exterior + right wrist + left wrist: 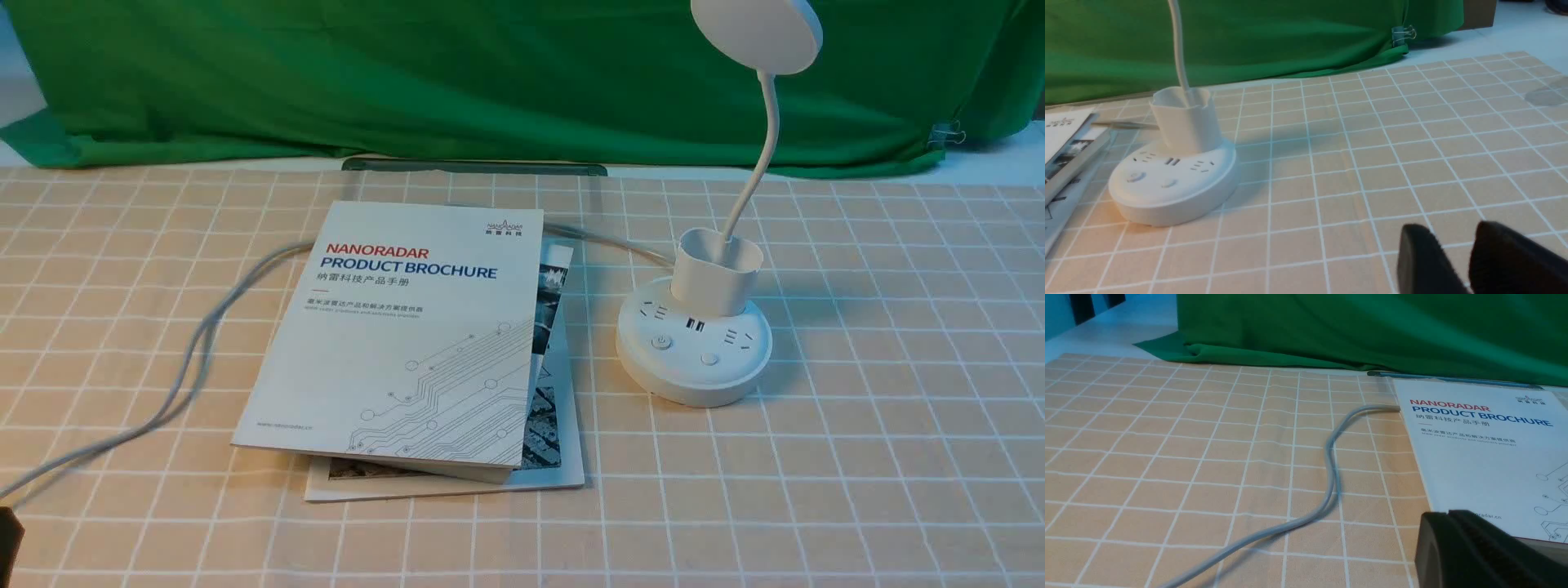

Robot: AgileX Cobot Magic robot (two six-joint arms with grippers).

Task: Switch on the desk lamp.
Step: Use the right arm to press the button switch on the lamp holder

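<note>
Jaws parted a little and gripping nothing, the right gripper (1453,237) is hovering low over the table (1372,163); the left gripper (1449,522) is showing jaws that look shut (empty, beside the brochure (1486,457)). The reach is seemingly just starting: the desk lamp (1171,192) is standing well apart ahead of the right jaws, a button (1135,177) on its base awaiting a press.

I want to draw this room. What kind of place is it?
Probably a staged desk in a lab or office: a green backdrop clipped behind, a checked tablecloth, a desk lamp beside product brochures.
</note>
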